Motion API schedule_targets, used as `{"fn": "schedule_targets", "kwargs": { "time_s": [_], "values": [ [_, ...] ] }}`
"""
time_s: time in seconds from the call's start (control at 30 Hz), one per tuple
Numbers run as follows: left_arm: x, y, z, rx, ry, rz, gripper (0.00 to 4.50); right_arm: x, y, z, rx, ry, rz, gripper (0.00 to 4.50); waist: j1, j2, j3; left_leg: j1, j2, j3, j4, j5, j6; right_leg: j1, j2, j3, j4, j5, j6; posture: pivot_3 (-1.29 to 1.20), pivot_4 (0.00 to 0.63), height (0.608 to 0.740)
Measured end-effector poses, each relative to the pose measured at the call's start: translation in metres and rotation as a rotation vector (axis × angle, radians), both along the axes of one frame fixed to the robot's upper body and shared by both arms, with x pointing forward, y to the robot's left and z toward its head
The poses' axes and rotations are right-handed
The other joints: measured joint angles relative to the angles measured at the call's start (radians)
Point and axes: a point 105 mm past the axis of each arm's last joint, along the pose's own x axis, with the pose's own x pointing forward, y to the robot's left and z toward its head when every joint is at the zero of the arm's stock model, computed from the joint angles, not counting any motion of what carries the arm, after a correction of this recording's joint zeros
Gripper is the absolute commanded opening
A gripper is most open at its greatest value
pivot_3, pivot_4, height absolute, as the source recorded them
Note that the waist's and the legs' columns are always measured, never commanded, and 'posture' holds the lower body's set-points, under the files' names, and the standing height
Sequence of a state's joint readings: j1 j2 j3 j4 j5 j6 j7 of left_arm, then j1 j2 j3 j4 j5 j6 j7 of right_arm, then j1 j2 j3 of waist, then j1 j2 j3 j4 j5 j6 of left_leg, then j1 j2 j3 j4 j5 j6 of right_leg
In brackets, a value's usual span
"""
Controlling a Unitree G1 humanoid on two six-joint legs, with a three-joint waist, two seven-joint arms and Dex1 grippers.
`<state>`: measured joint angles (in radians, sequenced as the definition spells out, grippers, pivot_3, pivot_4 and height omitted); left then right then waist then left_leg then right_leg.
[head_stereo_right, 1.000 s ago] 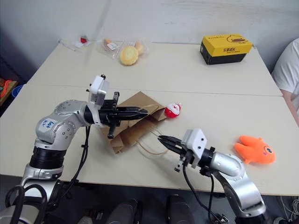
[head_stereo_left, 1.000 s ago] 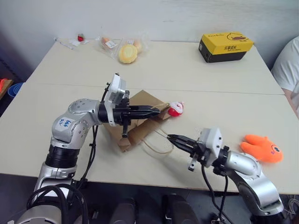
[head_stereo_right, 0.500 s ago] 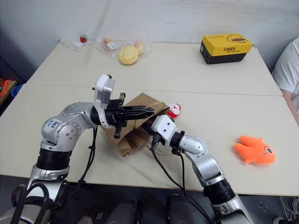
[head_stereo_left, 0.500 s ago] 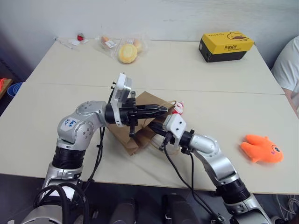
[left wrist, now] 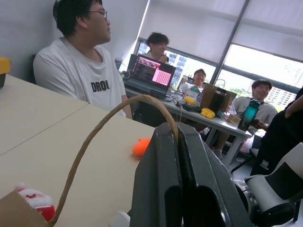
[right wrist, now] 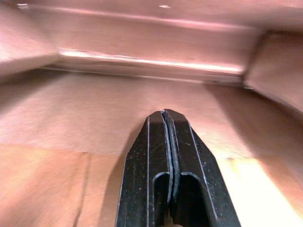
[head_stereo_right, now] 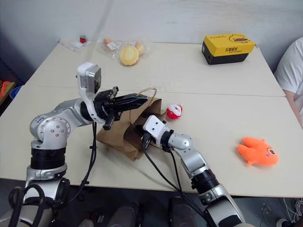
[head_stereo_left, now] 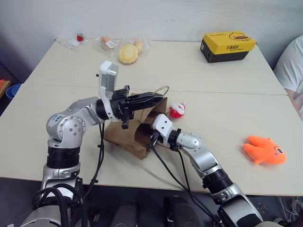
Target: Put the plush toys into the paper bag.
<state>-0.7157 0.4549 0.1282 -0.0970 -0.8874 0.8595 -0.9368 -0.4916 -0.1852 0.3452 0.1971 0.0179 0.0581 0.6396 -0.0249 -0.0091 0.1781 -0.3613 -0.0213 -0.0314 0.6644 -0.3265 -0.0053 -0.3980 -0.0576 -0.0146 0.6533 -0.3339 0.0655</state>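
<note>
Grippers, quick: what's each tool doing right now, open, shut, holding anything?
Left tool: shut on the paper bag's cord handle, lifting the mouth.
Right tool: shut, empty, inside the bag.

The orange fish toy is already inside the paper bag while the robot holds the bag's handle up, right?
No. The orange fish toy lies on the table, far from the paper bag, as the left eye view shows. The left gripper does hold the handle up.

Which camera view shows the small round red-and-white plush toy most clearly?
The right eye view: the small round red-and-white plush toy lies whole and unblocked on the table. The left eye view shows the same. The left wrist view catches only part, behind the brown paper bag's edge.
</note>
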Motion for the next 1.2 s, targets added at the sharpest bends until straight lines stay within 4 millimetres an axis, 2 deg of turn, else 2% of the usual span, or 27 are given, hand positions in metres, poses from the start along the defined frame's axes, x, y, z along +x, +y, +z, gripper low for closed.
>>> {"fn": "schedule_targets", "kwargs": {
  "time_s": [0.17, 0.4, 0.6, 0.73, 0.93, 1.03, 1.1, 1.2],
  "values": [
    [0.009, 0.018, 0.011, -0.033, -0.006, 0.074, 0.00, -0.003, -0.011, -0.015, -0.026, 0.032, -0.012, 0.02, -0.004, 0.000, 0.000, 0.000, 0.000, 0.000, 0.000, 0.000, 0.000, 0.000, 0.000, 0.000, 0.000, 0.000, 0.000, 0.00, 0.150, 0.740],
    [0.016, 0.028, 0.015, -0.062, 0.004, 0.118, 0.00, -0.006, -0.018, -0.017, -0.067, 0.033, -0.002, 0.02, -0.002, 0.000, 0.000, 0.000, 0.000, 0.000, 0.000, 0.000, 0.000, 0.000, 0.000, 0.000, 0.000, 0.000, 0.000, 0.00, 0.150, 0.740],
    [0.013, 0.028, 0.015, -0.051, -0.010, 0.101, 0.00, -0.008, -0.020, -0.016, -0.056, 0.024, -0.003, 0.02, -0.001, 0.000, 0.000, 0.000, 0.000, 0.000, 0.000, 0.000, -0.001, 0.000, 0.000, 0.000, 0.000, 0.000, 0.000, 0.00, 0.150, 0.740],
    [0.011, 0.021, 0.008, -0.002, -0.016, 0.073, 0.00, -0.012, -0.024, -0.005, 0.022, 0.018, 0.040, 0.02, -0.002, 0.000, 0.000, 0.000, 0.000, 0.000, 0.000, 0.000, -0.001, 0.000, 0.000, 0.000, 0.000, 0.000, 0.000, 0.00, 0.150, 0.740],
    [0.008, 0.010, 0.004, 0.009, -0.028, 0.042, 0.00, -0.022, -0.034, 0.031, 0.094, -0.063, 0.125, 0.02, -0.001, 0.000, 0.000, 0.000, 0.000, 0.000, 0.000, 0.000, -0.001, 0.000, 0.000, 0.000, -0.001, 0.000, 0.000, 0.00, 0.150, 0.740],
    [0.006, 0.005, 0.001, 0.021, -0.028, 0.022, 0.00, -0.031, -0.043, 0.048, 0.146, -0.077, 0.145, 0.55, -0.001, 0.000, 0.000, 0.000, 0.000, -0.001, -0.001, 0.000, -0.001, 0.000, 0.000, 0.000, -0.001, 0.000, 0.000, 0.00, 0.150, 0.740],
    [0.004, 0.000, -0.001, 0.025, -0.026, -0.003, 0.00, -0.043, -0.057, 0.049, 0.145, -0.063, 0.159, 1.22, 0.003, 0.000, 0.000, -0.001, 0.000, -0.001, -0.001, 0.000, -0.001, 0.000, -0.001, -0.001, -0.002, 0.000, 0.000, 0.00, 0.150, 0.740],
    [0.003, -0.001, -0.002, 0.025, -0.034, -0.016, 0.00, -0.058, -0.087, 0.055, 0.170, -0.065, 0.103, 2.29, 0.017, 0.000, 0.000, -0.005, 0.000, -0.003, 0.001, 0.000, -0.001, -0.001, -0.001, -0.002, -0.008, 0.001, 0.001, 0.00, 0.150, 0.740]
  ]
}}
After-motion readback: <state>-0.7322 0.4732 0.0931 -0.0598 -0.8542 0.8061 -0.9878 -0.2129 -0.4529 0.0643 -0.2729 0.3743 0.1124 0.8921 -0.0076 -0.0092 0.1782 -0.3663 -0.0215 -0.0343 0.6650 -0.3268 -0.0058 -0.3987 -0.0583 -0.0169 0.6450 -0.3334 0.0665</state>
